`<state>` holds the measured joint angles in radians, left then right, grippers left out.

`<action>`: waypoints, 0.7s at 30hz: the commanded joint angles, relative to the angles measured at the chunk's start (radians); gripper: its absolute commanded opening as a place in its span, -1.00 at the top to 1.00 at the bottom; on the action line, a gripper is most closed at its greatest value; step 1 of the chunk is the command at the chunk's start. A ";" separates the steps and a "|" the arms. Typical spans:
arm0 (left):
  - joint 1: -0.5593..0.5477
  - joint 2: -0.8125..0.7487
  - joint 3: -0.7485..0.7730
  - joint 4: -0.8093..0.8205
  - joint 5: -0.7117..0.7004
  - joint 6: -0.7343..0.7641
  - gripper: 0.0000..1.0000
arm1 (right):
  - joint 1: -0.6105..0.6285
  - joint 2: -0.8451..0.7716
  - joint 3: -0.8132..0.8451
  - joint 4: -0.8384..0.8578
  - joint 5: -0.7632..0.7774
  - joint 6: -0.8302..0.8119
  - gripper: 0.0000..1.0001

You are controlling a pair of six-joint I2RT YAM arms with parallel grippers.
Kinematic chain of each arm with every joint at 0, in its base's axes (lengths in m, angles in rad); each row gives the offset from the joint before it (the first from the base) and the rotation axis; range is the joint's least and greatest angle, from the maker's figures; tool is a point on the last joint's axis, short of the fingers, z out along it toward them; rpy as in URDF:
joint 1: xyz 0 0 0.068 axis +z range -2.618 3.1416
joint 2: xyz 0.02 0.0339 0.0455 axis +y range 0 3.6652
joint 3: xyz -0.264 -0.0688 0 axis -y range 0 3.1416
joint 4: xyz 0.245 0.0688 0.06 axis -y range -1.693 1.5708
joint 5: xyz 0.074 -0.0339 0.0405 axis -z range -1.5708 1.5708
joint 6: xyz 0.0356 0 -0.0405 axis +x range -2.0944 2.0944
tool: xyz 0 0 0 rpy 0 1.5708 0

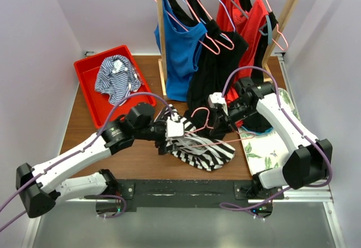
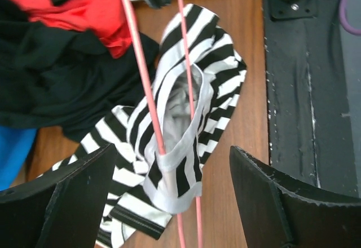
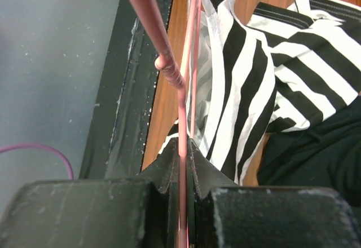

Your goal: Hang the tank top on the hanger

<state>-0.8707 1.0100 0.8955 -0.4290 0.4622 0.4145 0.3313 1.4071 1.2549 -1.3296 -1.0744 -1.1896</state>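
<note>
The black-and-white striped tank top lies bunched on the wooden table between my two arms. One strap loops over an arm of the pink wire hanger. In the left wrist view that strap hangs on the hanger, and the tank top spreads out beneath. My left gripper is open, its fingers wide on either side of the strap, touching nothing. My right gripper is shut on the hanger wire, with striped fabric just beyond. Seen from above, the right gripper holds the hanger by its right arm, beside the hook.
A red tray at the back left holds a thin blue-and-white striped garment. Blue, black and red tops hang from a wooden rack at the back. A leaf-print cloth lies at the right.
</note>
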 commanded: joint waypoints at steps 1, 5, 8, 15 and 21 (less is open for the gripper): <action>0.004 0.047 0.010 0.049 0.118 0.049 -0.67 | 0.012 -0.020 0.023 -0.077 -0.059 -0.080 1.00; 0.004 0.102 0.029 0.035 0.127 0.049 -0.46 | 0.014 -0.036 0.015 -0.074 -0.059 -0.082 1.00; 0.004 0.134 0.036 0.042 0.130 0.020 -0.08 | 0.014 -0.040 0.005 -0.069 -0.061 -0.081 1.00; 0.004 0.190 0.046 0.064 0.095 -0.099 1.00 | 0.014 -0.057 -0.008 -0.028 -0.061 -0.036 1.00; 0.044 0.096 -0.052 0.211 -0.105 -0.443 1.00 | 0.003 -0.109 0.029 0.249 0.222 0.443 0.16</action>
<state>-0.8562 1.1915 0.8955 -0.3634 0.4660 0.2329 0.3401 1.3544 1.2396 -1.2816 -1.0424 -1.0592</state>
